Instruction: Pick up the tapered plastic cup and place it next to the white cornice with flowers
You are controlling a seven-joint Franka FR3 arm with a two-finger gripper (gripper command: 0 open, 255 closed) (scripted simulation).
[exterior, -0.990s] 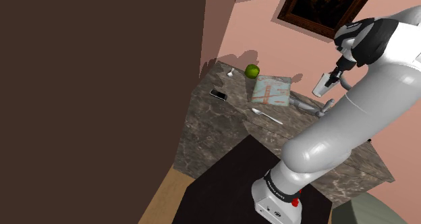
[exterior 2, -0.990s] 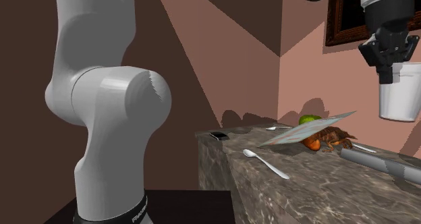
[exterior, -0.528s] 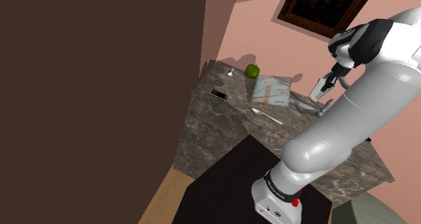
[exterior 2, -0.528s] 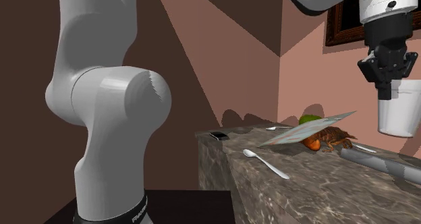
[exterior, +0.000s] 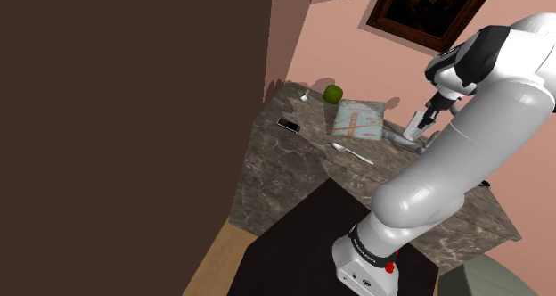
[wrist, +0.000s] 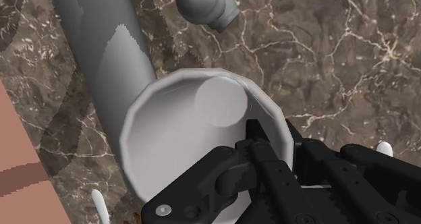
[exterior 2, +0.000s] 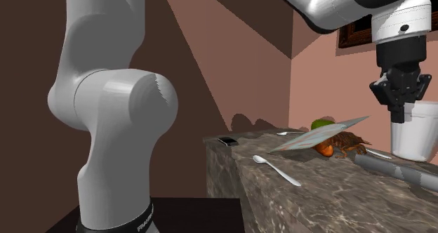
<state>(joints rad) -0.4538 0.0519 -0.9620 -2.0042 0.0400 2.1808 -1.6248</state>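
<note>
We found the cup (wrist: pixel 175 128) hanging upright from the jaws, which were closed on its rim wall: one finger reached inside the mouth and the other pressed on the outside. In the second exterior view the cup (exterior 2: pixel 414 132) sat low over the marbled bench (exterior 2: pixel 330 196), just beside the long cornice (exterior 2: pixel 393 170). We could not tell whether its base touched the bench.

The cornice (wrist: pixel 101 54) was drawn plain grey, and we saw no flowers on it.

We judged the cup to be light and empty. Its wall looked thin and would probably give a little under a hard squeeze. The surface looked smooth, so we expected it to be slippery. The body narrows toward the base, so a clasp around it would tend to slide. For that reason the rim pinch seemed to us the sensible hold.

That hold was off-centre, so we thought the cup might swing or tilt when the arm (exterior 2: pixel 116 105) moved quickly. Being so light and narrow-footed, it could also topple if released before its base was flat on the bench.

As for writing, the cup carried no label, brand or print that we could see, and neither did the cornice. The only lettering was on the collar at the foot of the arm. It seemed to begin "FRANKA", but the edge of the second exterior view cut it off, so we could not read more.
</note>
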